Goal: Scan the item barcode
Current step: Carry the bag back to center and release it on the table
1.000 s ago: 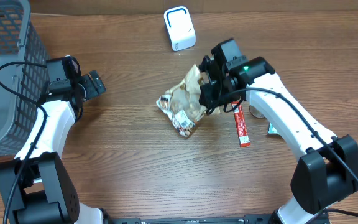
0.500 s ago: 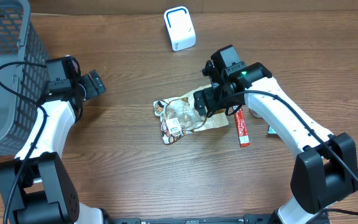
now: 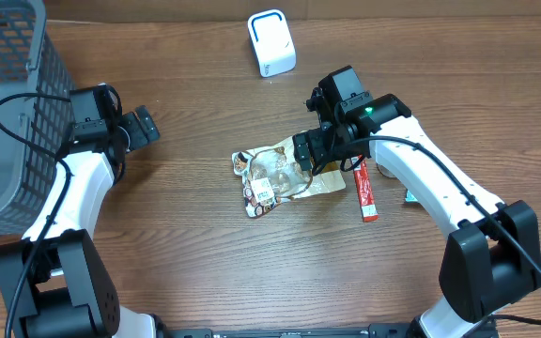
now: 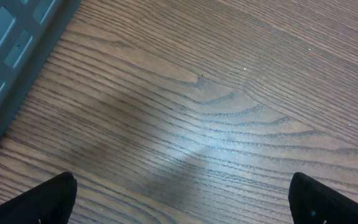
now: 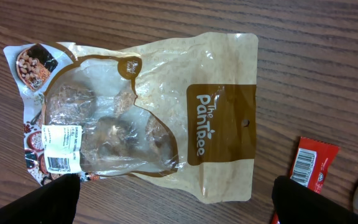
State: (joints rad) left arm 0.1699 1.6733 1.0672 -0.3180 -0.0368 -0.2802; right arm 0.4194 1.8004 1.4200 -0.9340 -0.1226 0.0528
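The snack bag (image 3: 285,178) lies flat near the middle of the tabletop (image 3: 195,253), nothing gripping it. In the right wrist view the bag (image 5: 142,112) shows a clear window over brown pieces, a brown printed panel, and a white barcode sticker (image 5: 58,148) at the end that points toward the left edge of the tabletop. The sticker faces up.

Right above the bag we see the right gripper (image 3: 308,155) hanging with its fingers spread wide, neither tip visibly touching the bag. Just beside the bag, toward the right edge, a red bar (image 3: 365,191) lies on the wood, its own barcode showing at one end (image 5: 312,165).

A white scanner (image 3: 270,42) stands near the far edge, well apart from the bag. The left gripper (image 3: 139,130) hovers over bare wood toward the left edge, fingers likewise spread and holding nothing. A gray basket (image 3: 7,113) fills the far left corner.
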